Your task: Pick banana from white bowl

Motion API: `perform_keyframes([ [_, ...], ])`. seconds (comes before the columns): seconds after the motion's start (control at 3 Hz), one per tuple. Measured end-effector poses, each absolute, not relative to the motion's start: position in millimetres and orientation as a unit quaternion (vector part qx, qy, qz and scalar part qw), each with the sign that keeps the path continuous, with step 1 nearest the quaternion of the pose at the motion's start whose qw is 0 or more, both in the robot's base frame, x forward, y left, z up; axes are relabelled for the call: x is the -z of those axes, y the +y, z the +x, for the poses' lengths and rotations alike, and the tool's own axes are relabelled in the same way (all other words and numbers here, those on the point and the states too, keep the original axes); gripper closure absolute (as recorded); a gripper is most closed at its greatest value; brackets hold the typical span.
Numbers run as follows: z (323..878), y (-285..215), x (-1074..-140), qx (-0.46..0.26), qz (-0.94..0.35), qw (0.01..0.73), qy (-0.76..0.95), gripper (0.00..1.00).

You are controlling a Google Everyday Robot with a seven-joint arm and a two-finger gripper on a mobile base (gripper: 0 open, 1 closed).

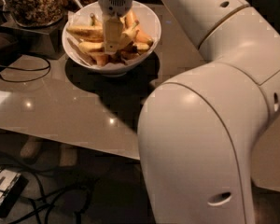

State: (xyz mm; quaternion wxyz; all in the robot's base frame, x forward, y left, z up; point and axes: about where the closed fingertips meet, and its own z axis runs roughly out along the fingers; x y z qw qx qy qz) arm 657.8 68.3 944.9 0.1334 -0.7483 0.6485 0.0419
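The claw (112, 48) is seen lowered into the white bowl (151, 29), among the fruit; whether anything is gripped cannot be told. The banana (84, 31) lies in the bowl, just beside the claw, so the pick is judged not yet done: grasp and lift are left. Shorter bananas (137, 36) are crowded against it and may be snagged. A granola jar (32, 3) and a black cable (18, 71) are on the worktop (74, 111), beside the bowl but apart from it.

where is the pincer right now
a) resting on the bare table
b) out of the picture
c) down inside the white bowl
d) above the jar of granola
c: the pincer reaches down from above into the white bowl, with its tip among the bananas piled there.
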Motion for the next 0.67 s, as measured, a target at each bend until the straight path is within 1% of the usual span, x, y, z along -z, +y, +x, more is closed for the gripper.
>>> perform_keyframes([
  [0.33, 657.9, 66.7, -935.4, -0.047, -0.746, 0.122, 0.652, 0.47],
  [0.67, 655.7, 60.5, -928.0, -0.053, -0.743, 0.113, 0.658, 0.64],
])
